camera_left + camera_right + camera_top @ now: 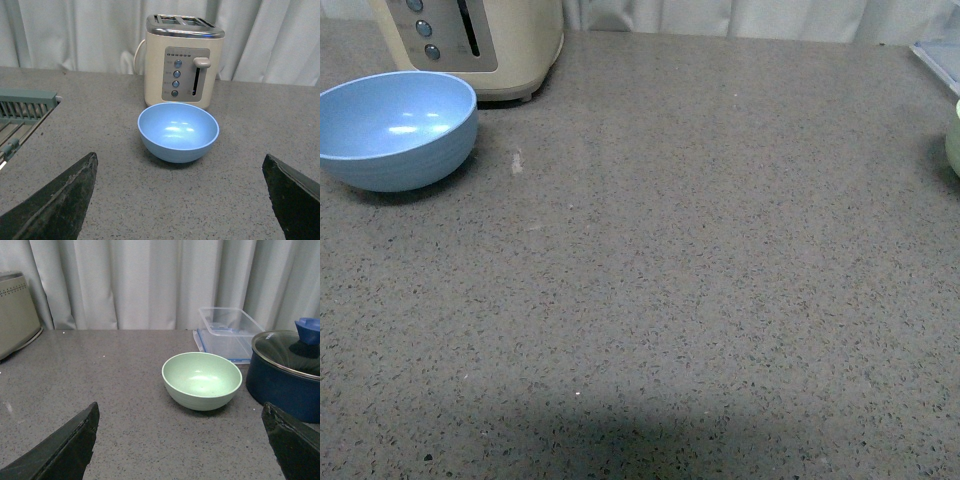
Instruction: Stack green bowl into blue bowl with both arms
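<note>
While the jaws of the left gripper stand wide apart and hold nothing, its two dark angular fingers hang above the grey speckled stone tabletop. Just past them, between the two tips, sits the light sky-blue round matte bowl. It is upright with its mouth to the ceiling, and inside there is only a pale shine of light. Being round, it has no long axis. Right behind it is a cream toaster with a silver top, its buttons and lever facing the bowl; I cannot tell if they touch. A grey-green dish rack lies farther aside.

The jaws of the right gripper are also spread wide and hold nothing. Beyond them the pale light-green round matte bowl stands upright and empty, mouth up. Just beside it is a dark blue pot with a glass lid and blue knob; its content I cannot tell. A clear rectangular plastic box behind looks empty.

From the front, the blue bowl is at the far left and the green bowl is only a sliver at the right edge, well apart.
</note>
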